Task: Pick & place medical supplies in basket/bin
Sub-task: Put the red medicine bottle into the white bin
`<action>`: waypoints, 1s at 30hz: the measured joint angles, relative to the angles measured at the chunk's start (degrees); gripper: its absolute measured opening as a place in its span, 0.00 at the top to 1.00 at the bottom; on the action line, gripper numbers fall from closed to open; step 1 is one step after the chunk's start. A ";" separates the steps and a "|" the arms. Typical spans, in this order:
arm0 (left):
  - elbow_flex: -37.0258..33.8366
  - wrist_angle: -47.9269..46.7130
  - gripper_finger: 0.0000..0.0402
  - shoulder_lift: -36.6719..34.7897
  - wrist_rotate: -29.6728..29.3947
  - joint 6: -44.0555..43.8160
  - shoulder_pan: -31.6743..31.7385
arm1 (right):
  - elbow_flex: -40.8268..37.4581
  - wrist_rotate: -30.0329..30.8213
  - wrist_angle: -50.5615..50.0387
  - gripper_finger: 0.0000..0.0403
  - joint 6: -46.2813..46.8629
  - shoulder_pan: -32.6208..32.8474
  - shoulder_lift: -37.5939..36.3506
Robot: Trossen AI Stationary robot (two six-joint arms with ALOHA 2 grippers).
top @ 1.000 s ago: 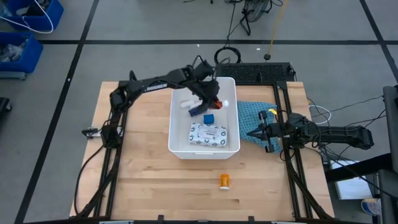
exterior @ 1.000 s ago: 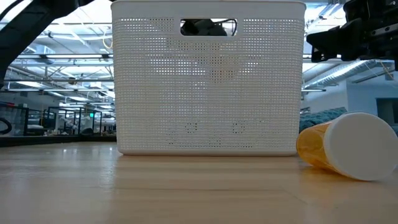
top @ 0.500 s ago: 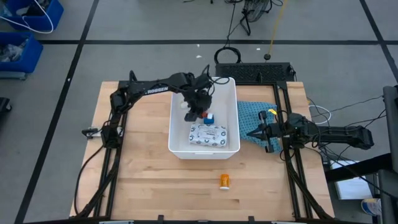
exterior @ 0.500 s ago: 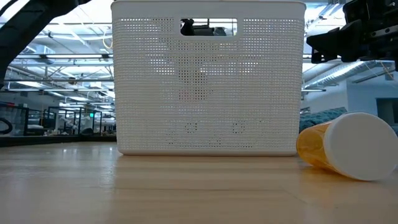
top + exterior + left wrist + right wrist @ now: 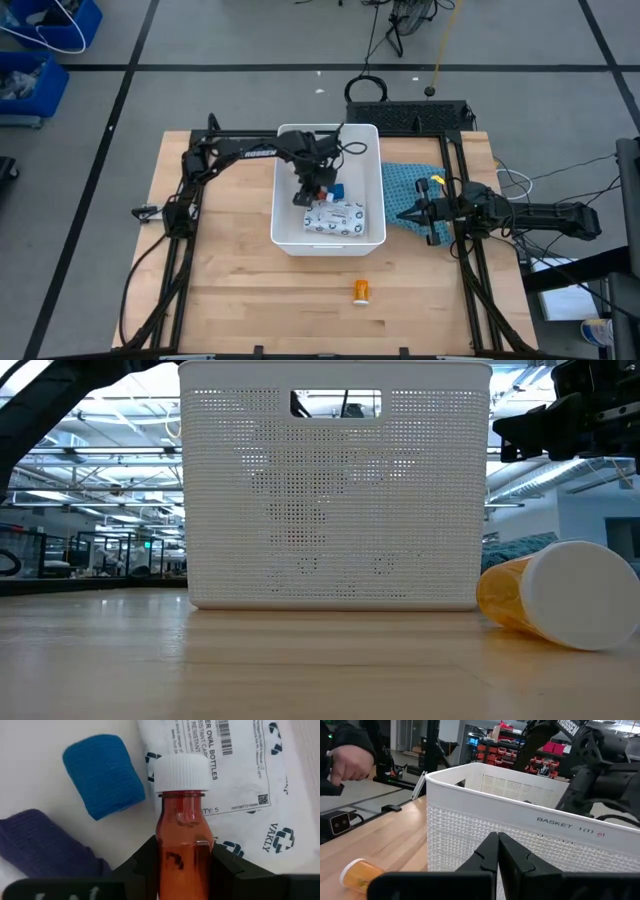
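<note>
Amber bottle [image 5: 183, 851], white basket [image 5: 372, 215]

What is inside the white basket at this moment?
In the basket: a patterned white packet, a blue roll, a dark purple roll, and the left hand holding a red bottle. The arm hides the basket's far part.

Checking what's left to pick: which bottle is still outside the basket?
The orange bottle with the white cap, lying on its side on the table in front of the basket. The red bottle is clamped in the left gripper inside the basket.
</note>
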 joint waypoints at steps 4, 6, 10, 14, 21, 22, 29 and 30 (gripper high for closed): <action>-2.21 1.86 0.71 -0.01 -4.33 1.16 -0.44 | 0.00 0.00 0.00 1.00 -0.04 0.00 0.00; -3.10 3.23 0.71 0.02 -7.86 2.30 -0.97 | 0.02 0.00 0.00 1.00 -0.04 0.00 0.00; -4.32 5.47 0.71 0.00 -13.27 4.57 -2.01 | 0.01 0.00 0.01 1.00 -0.04 0.00 0.01; -6.05 7.28 0.71 -0.23 -15.15 5.33 -2.32 | 0.00 0.00 0.01 1.00 -0.21 0.00 0.01; -8.92 8.73 0.71 -0.31 -15.78 7.04 -2.31 | 0.00 0.00 0.00 1.00 -0.22 -0.02 0.00; -9.02 8.53 0.71 -0.27 -15.93 7.11 -2.29 | 0.00 0.00 0.00 1.00 -0.22 0.00 0.00; -6.96 7.73 0.52 -0.18 -19.86 4.59 -2.36 | 0.01 0.00 0.00 1.00 -0.21 -0.02 0.00; -6.19 7.38 0.48 -0.47 -20.32 4.20 -2.45 | 0.00 0.00 0.00 1.00 -0.21 -0.01 0.01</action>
